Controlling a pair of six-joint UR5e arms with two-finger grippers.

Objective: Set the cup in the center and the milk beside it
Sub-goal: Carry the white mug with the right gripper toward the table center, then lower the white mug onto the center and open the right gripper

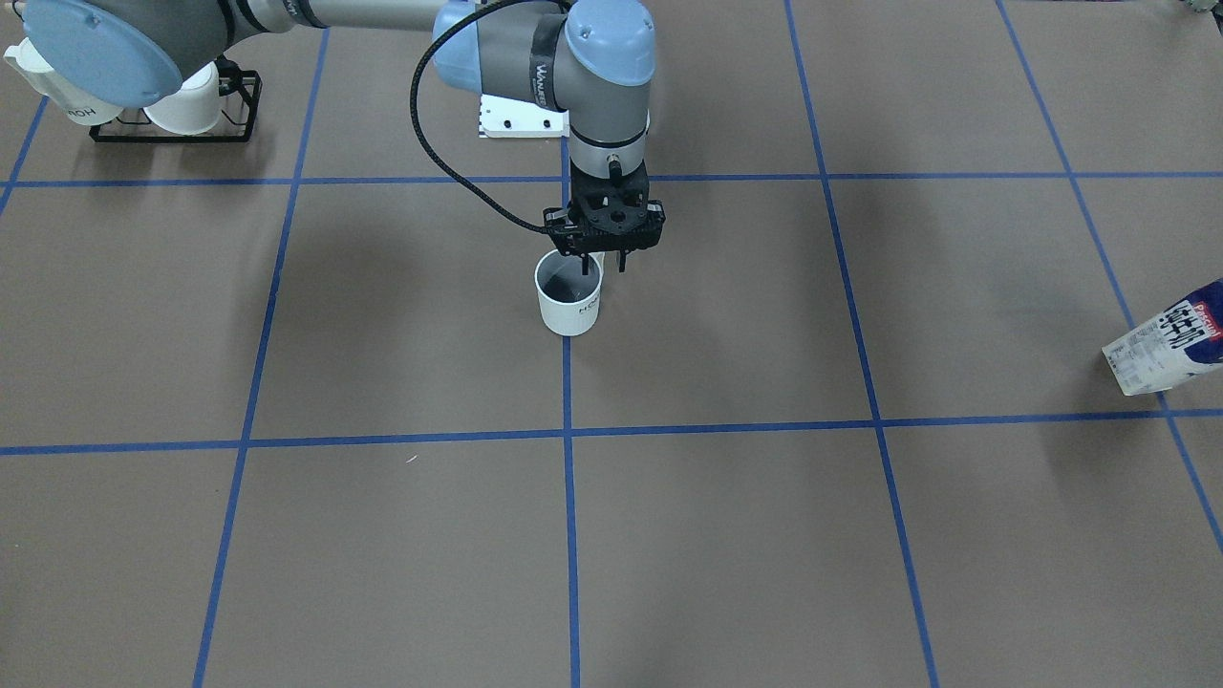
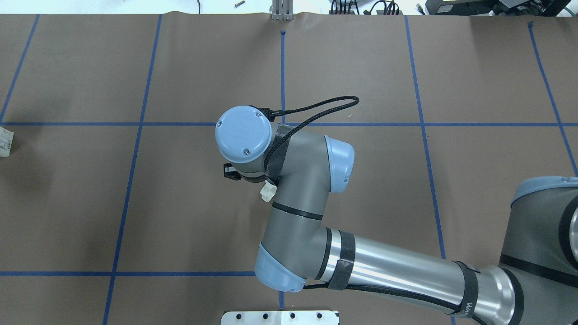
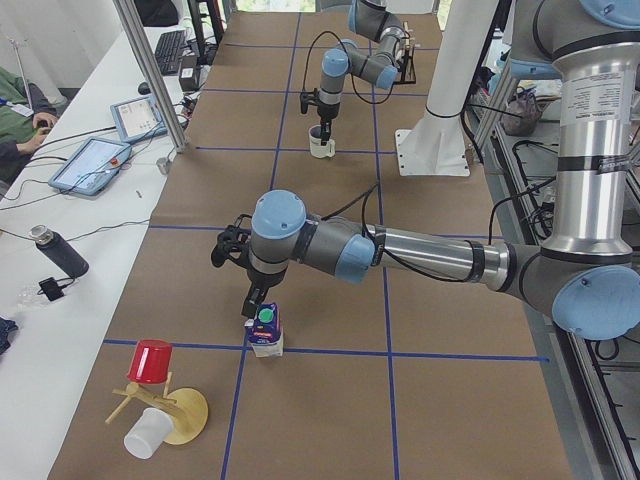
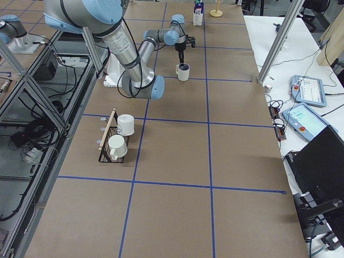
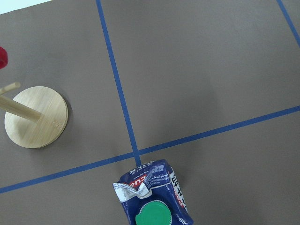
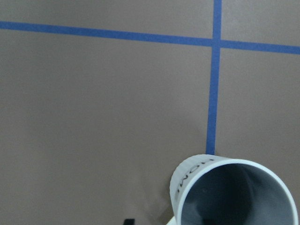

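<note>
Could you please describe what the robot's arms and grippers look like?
The right arm and left arm share grey tubular links, light blue joint caps and silvery tube sections. A black braided cable loops to the right wrist; a black band there bears white lettering. The right gripper is black with thin jaws.

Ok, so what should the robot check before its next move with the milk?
1. Cup upright on the middle tape line: ok.
2. Right tool free of the cup: cannot tell; it hangs right at the rim.
3. Milk upright with its green cap on: ok.
4. Left tool above the milk: ok.
5. Left tool open for grabbing: cannot tell.
6. Milk beside the cup: not ok; it stands far off on the robot's left.
</note>
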